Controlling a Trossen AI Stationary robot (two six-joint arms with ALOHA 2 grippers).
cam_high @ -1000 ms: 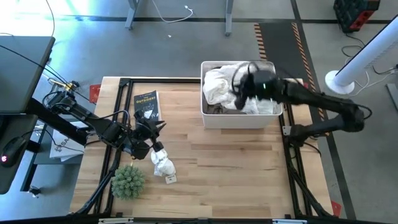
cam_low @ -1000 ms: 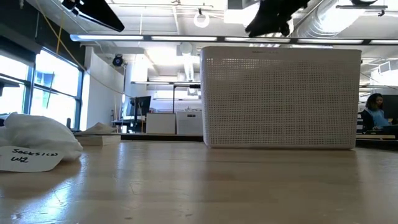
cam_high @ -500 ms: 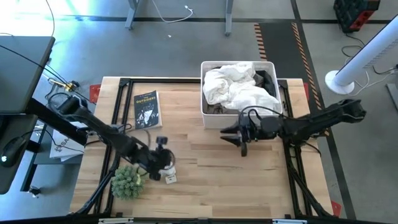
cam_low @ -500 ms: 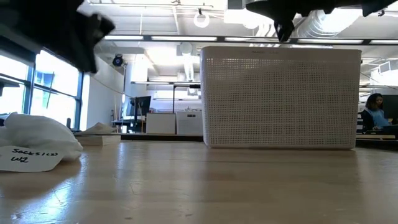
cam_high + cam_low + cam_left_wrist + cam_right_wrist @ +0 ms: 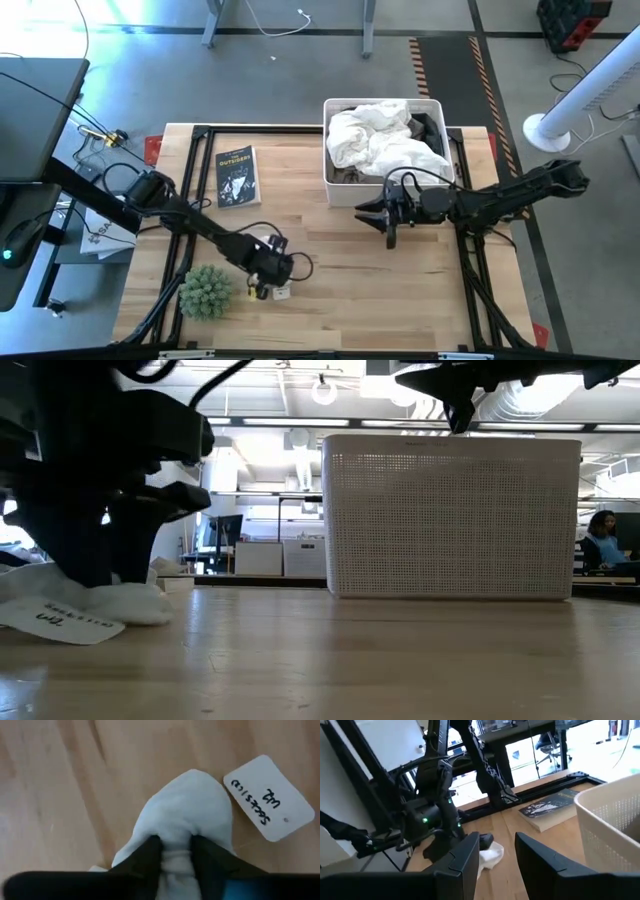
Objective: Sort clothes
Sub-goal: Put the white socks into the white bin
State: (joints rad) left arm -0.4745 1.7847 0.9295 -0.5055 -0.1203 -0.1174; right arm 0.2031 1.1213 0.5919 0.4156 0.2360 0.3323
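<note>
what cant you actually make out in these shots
- Clothes lower in the basket: high view, the white garment on top covers them.
- Basket contents: low view, its wall blocks them.
- Rest of the white sock: left wrist view, the left gripper and the picture's edge cut it off.

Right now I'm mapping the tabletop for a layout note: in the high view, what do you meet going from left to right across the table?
Green spiky plant → dark book → left gripper on a white tagged garment → right gripper, empty above bare wood → white basket heaped with clothes.
</note>
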